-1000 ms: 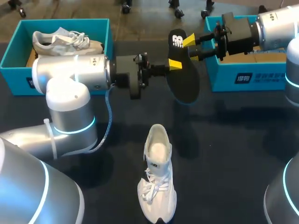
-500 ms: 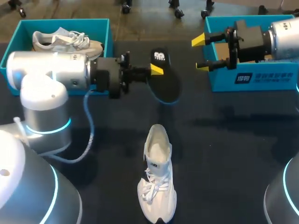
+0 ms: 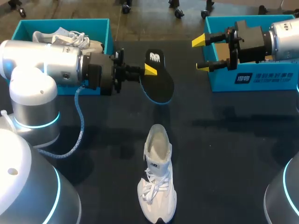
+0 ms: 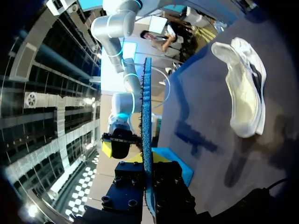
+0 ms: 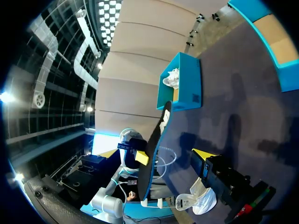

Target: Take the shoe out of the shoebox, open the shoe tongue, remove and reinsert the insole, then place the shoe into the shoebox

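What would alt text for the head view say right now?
The left gripper holds the black insole in the air above the dark table. The right gripper is open and empty by the right blue box; one white shoe lies on the table, a second shoe in the left blue box.

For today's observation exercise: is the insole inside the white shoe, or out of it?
Out: the insole is clamped in the left jaws, held apart from the shoe.

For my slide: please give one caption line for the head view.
Left gripper holds the black insole; white shoe stands on the table; right gripper open.
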`<state>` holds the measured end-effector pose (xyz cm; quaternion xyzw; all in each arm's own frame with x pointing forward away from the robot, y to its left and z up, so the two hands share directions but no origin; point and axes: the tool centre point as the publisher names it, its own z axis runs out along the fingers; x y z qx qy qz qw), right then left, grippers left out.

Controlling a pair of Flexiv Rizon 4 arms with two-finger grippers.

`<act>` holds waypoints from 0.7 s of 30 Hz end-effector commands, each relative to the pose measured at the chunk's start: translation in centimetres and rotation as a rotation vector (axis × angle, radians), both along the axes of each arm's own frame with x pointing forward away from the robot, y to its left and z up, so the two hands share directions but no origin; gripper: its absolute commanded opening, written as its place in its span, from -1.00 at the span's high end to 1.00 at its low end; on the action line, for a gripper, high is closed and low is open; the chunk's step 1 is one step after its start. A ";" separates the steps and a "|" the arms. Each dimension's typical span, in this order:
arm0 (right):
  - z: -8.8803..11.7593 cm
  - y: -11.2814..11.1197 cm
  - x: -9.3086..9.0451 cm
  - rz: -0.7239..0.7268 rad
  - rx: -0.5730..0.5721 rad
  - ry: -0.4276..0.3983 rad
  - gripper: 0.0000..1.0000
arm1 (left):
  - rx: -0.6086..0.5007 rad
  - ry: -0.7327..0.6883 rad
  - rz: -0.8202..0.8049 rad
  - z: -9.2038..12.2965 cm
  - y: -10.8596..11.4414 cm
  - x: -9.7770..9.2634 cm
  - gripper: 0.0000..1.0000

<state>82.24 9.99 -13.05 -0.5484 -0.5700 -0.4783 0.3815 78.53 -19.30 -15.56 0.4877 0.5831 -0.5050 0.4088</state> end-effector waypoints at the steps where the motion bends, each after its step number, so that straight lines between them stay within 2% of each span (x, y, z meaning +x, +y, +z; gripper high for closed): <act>1: -0.1 0.1 0.0 -0.001 -0.002 0.000 -1.00 | -0.008 0.216 -0.048 0.5 0.5 -0.3 1.00; 4: -0.1 0.1 0.0 -0.001 -0.002 0.000 -1.00 | -0.028 0.438 -0.026 1.2 0.9 -0.2 1.00; 5: -0.1 0.1 0.0 -0.001 -0.002 0.000 -1.00 | -0.037 0.613 -0.016 1.5 1.3 0.0 1.00; 8: -0.1 0.1 0.0 -0.001 -0.002 0.000 -1.00 | -0.058 0.808 -0.019 1.6 1.8 0.2 1.00; 10: -0.1 0.1 0.0 -0.001 -0.002 0.000 -1.00 | -0.065 0.882 -0.012 1.6 2.0 0.1 1.00; 15: -0.1 0.1 0.0 -0.001 -0.002 0.000 -1.00 | -0.099 1.035 -0.010 2.5 2.2 0.3 1.00; 16: -0.1 0.1 0.0 -0.001 -0.002 0.000 -1.00 | -0.098 1.034 -0.004 2.6 2.2 0.2 1.00; 17: -0.1 0.1 0.0 -0.001 -0.002 0.000 -1.00 | -0.100 0.896 0.048 2.9 2.1 0.4 1.00; 21: -0.1 0.1 0.0 -0.001 -0.002 0.000 -1.00 | -0.100 0.896 0.048 2.9 2.1 0.4 1.00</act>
